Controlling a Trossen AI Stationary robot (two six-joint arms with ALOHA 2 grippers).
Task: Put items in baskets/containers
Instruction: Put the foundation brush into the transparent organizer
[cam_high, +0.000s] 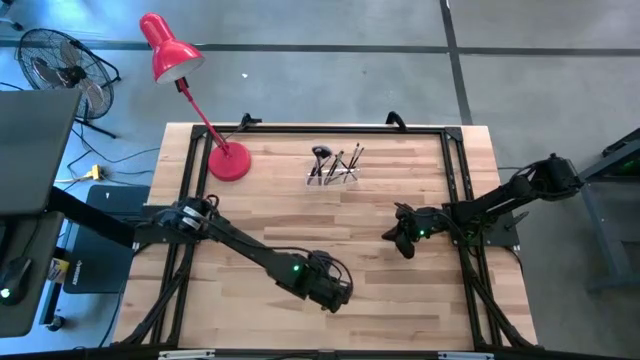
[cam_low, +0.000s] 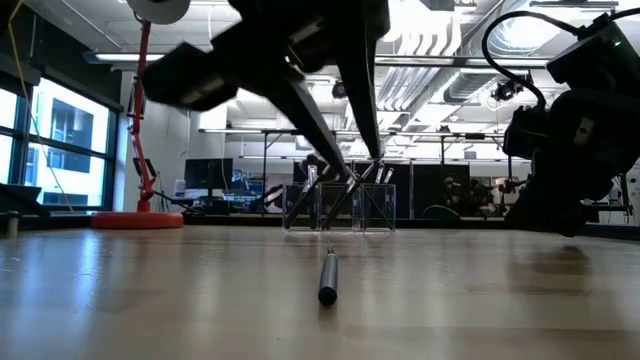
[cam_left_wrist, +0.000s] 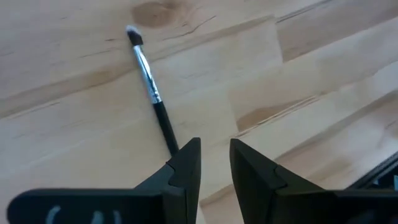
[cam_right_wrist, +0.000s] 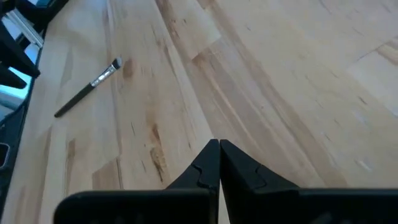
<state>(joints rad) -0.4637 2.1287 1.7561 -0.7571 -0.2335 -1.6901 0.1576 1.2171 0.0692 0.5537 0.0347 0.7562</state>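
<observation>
The last loose brush (cam_left_wrist: 151, 87) lies at the tabletop's (cam_high: 400, 290) six o'clock, beneath the left pincer (cam_left_wrist: 214, 163), released and empty. Straddle the handle squarely before clenching. Right pincer (cam_right_wrist: 219, 163) waits clenched at four o'clock.

Bright, even light; low view's near arm blurred

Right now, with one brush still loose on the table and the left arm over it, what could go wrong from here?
1. The left gripper is open with a narrow gap, and the loose brush lies off to one side of it, not between the fingers; closing now would likely miss or roll it.
2. The clear holder already carries several leaning brushes; adding another could knock them or tip it.
3. The right gripper is shut and empty, so it could not help at once.
</observation>
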